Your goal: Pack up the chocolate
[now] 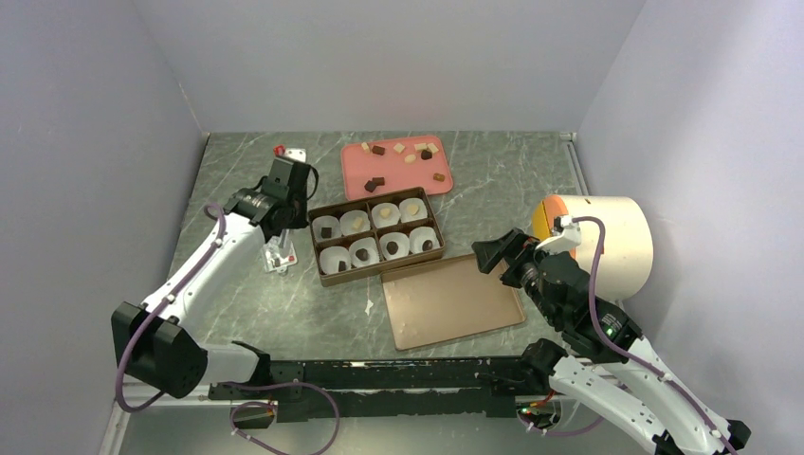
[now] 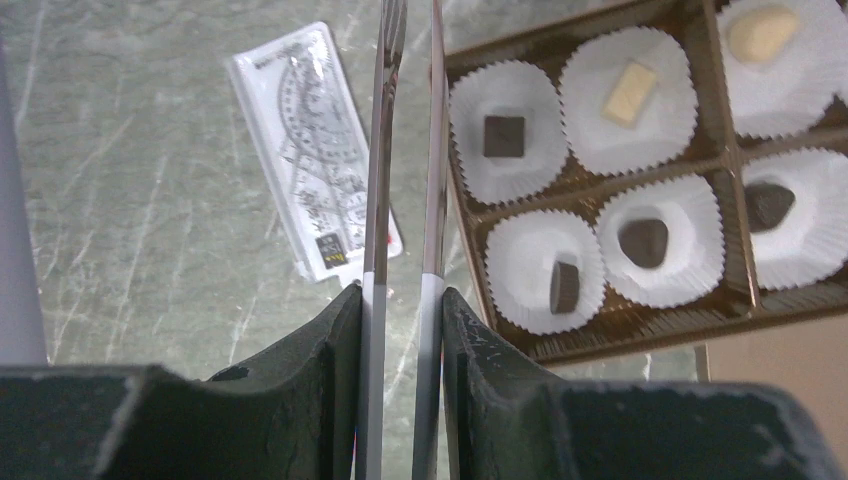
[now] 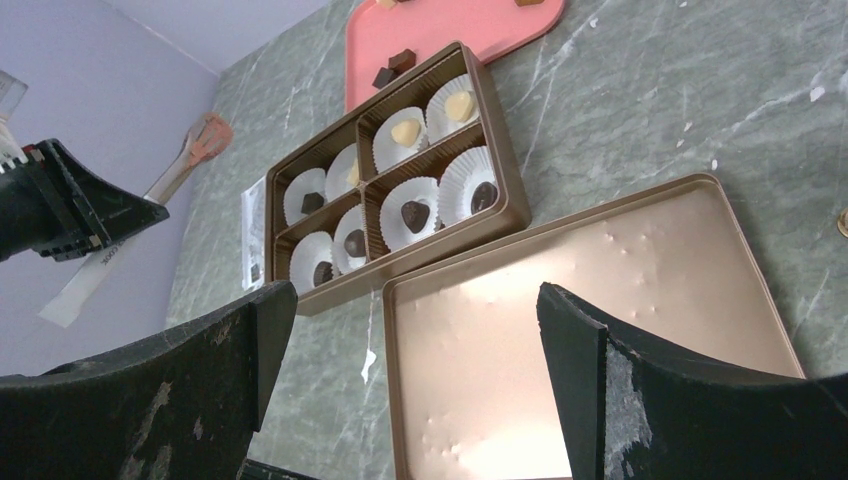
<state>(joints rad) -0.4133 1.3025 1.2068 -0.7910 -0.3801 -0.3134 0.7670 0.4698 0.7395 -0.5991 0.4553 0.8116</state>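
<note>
A brown box (image 1: 327, 281) holds eight white paper cups, each with one piece of chocolate (image 1: 364, 254) in it. More chocolate chunks (image 1: 377, 150) lie loose on the pink tray (image 1: 403, 175) behind the box. My left gripper (image 1: 281, 220) is left of the box, shut on metal tweezers (image 2: 383, 150). Their blades run out past the box's left edge (image 2: 620, 335) and I see nothing between them. My right gripper (image 1: 488, 256) is open and empty, above the right end of the flat bronze lid (image 1: 453, 301). The lid (image 3: 600, 300) fills the gap between its fingers (image 3: 415, 310).
A printed white packet (image 1: 284, 263) lies on the table left of the box; it also shows in the left wrist view (image 2: 300, 130). A large white roll with an orange end (image 1: 597, 242) stands by the right wall. Grey walls close in three sides.
</note>
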